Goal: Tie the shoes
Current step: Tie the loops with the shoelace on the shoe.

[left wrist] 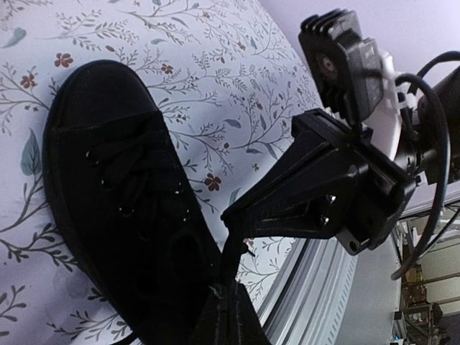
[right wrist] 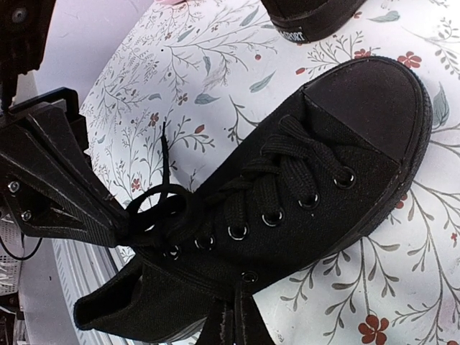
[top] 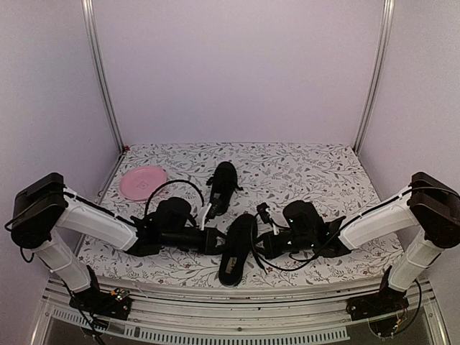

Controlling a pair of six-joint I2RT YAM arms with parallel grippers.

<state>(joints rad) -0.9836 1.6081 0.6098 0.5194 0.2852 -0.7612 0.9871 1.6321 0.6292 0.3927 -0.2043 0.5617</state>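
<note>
Top: near shoe [top: 237, 251] centre front, between left gripper [top: 210, 241] and right gripper [top: 262, 244]; far shoe [top: 223, 188] behind it; plate [top: 142, 182] far left | Left wrist: left jaws together beside near shoe's heel | Right wrist: right jaws together where a lace [right wrist: 154, 201] ends; left tip at lace loop.

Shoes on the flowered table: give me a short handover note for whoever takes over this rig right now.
The left gripper is shut, apparently pinching the lace of the near shoe.
The right gripper is shut too, seemingly on that shoe's lace as well.
The near shoe sits between both grippers by the table front edge. The far shoe is behind it, right of the pink plate.
Done: lace gripped; only loose loops, no bow visible.
Left: tie this shoe, then check the far one, too small to judge.
</note>
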